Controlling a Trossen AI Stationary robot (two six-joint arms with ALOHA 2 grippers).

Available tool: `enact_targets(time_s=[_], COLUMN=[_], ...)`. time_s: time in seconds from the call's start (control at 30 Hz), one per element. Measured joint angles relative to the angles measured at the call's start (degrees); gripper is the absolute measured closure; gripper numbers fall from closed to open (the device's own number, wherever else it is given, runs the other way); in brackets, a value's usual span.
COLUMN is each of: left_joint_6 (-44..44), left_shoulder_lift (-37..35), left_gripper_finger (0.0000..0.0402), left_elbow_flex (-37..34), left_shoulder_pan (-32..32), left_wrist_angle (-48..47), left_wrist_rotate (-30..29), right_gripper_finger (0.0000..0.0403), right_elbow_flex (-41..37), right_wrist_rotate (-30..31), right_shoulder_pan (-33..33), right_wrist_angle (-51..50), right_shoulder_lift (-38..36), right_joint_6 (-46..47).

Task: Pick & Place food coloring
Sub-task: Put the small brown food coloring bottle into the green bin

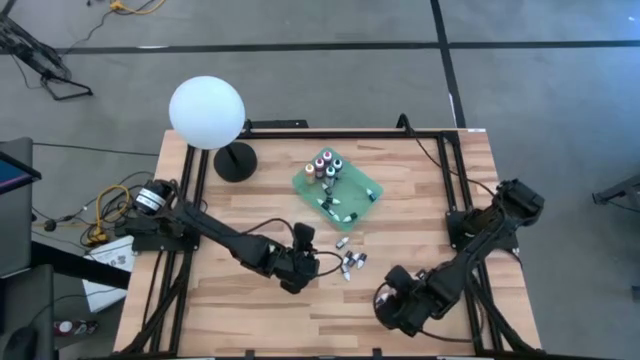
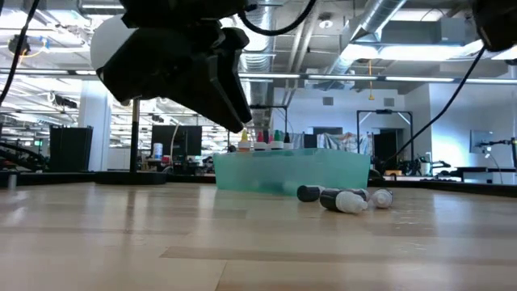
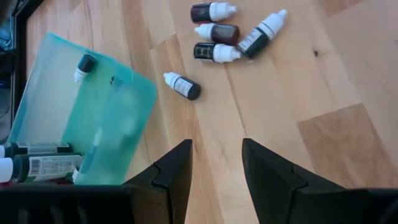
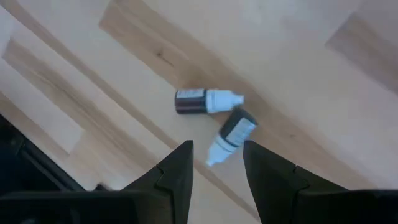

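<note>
The food coloring is a set of tiny bottles. Some stand in a group in the green tray, and others lie in it. Several lie loose on the wood near the tray; the left wrist view shows a cluster of these and a single one. My left gripper hovers open just left of the loose bottles, its fingers with nothing between them. My right gripper hangs open, pointing steeply down, with two bottles lying on the wood ahead of its fingers.
A white globe lamp on a black base stands at the far left of the table. A black frame runs along the table's edges. Bare wood lies near the front edge. In the low view the tray sits behind the loose bottles.
</note>
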Motion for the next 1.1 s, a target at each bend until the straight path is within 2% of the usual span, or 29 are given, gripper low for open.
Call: enact_targets(time_s=[0.17, 0.73, 0.9, 1.1], left_joint_6=[-0.27, -0.94, -0.97, -1.07], left_shoulder_lift=[0.02, 0.03, 0.04, 0.04], left_gripper_finger=[0.0267, 0.0267, 0.0267, 0.0267], left_elbow_flex=[0.0, 0.0, 0.0, 0.0], left_shoulder_pan=[-1.03, -1.58, -1.9, -1.96], left_wrist_angle=[-0.65, -0.68, -0.99, -1.09], left_wrist_rotate=[-0.04, -0.04, -0.04, -0.03], right_gripper_finger=[0.0265, 0.0213, 0.0218, 0.0243], right_elbow_flex=[0.02, -0.81, -1.75, -1.7], right_wrist_rotate=[-4.99, -5.51, -5.47, -4.67], right_shoulder_pan=[-1.18, -2.04, -2.04, -2.04], right_wrist_angle=[0.33, 1.59, 2.09, 1.22], right_shoulder_lift=[3.49, 7.24, 7.09, 7.09], right_joint_6=[-0.26, -0.46, -0.46, -1.37])
